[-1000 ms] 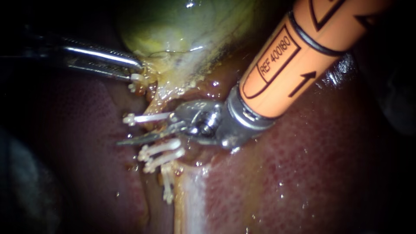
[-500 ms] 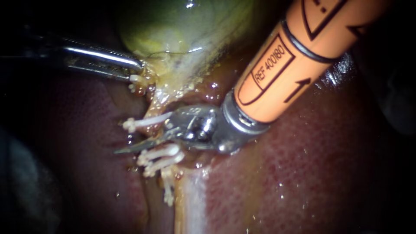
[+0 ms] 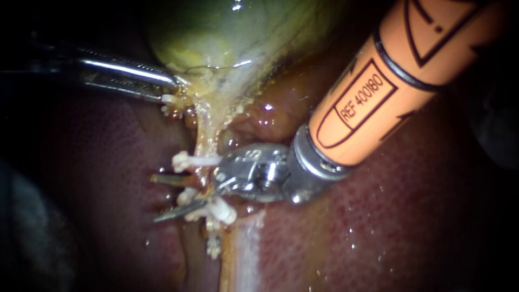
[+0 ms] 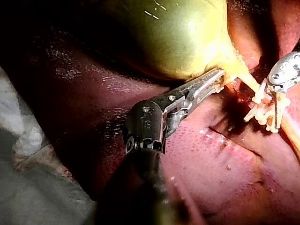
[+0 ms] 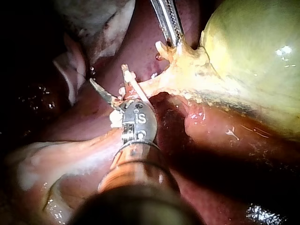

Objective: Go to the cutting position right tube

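The yellow-green gallbladder [image 3: 232, 38] narrows into a pale tube [image 3: 204, 135] that runs down over the liver [image 3: 389, 232]. White clips [image 3: 194, 160] sit across the tube, with more lower down [image 3: 219, 210]. My right instrument [image 3: 157, 198], on an orange shaft [image 3: 389, 92], has its two blades open. They straddle the tube between the upper and lower clips. My left instrument [image 3: 168, 91] is shut on tissue at the gallbladder's neck. In the left wrist view the left instrument [image 4: 215, 80] grips that same neck, and the clips [image 4: 262, 111] lie ahead of it.
Wet, dark red liver surrounds the tube on both sides. A pale band of tissue [image 3: 243, 254] runs down below the clips. In the right wrist view, whitish folded tissue [image 5: 89, 33] lies beyond the blade [image 5: 101, 91], beside the left instrument's shaft [image 5: 169, 21].
My right instrument drew back slightly to the right and its blades spread apart, now standing on either side of the tube between the clips. My left instrument has kept its hold.
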Motion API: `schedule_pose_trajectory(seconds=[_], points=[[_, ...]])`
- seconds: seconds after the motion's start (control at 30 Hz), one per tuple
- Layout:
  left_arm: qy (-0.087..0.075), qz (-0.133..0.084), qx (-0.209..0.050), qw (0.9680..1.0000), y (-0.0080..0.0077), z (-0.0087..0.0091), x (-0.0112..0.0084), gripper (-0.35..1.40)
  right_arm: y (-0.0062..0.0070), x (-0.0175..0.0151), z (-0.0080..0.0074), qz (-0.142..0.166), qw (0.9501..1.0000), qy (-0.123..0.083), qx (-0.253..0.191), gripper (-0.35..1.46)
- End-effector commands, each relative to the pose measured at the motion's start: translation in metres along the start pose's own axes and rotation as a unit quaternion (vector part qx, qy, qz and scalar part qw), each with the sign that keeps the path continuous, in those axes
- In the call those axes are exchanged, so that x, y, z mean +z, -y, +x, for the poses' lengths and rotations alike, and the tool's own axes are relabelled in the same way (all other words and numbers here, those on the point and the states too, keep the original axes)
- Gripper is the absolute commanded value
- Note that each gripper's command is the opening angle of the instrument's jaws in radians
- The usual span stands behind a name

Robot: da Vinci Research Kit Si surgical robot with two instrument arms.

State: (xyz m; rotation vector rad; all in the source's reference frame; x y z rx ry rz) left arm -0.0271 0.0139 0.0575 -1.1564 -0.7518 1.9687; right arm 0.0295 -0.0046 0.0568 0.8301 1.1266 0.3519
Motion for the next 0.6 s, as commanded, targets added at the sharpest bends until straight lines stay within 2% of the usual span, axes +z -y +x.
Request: schedule_pose_trajectory(seconds=[0.03, 0.23, 0.6], points=[[0.000, 0.000, 0.000, 1.0000, 0.0000, 0.0000, 0.0000, -0.35, 0.0003, 0.0000, 0.0003, 0.002, 1.0000, -0.002, 0.000, 1.28], [0.000, 0.000, 0.000, 1.0000, 0.0000, 0.0000, 0.0000, -0.35, 0.0012, -0.0004, 0.0015, 0.004, 1.0000, -0.004, -0.002, 1.28], [0.000, 0.000, 0.000, 1.0000, 0.0000, 0.0000, 0.0000, -0.35, 0.0011, -0.0005, 0.0015, 0.004, 1.0000, -0.004, -0.002, 1.28]])
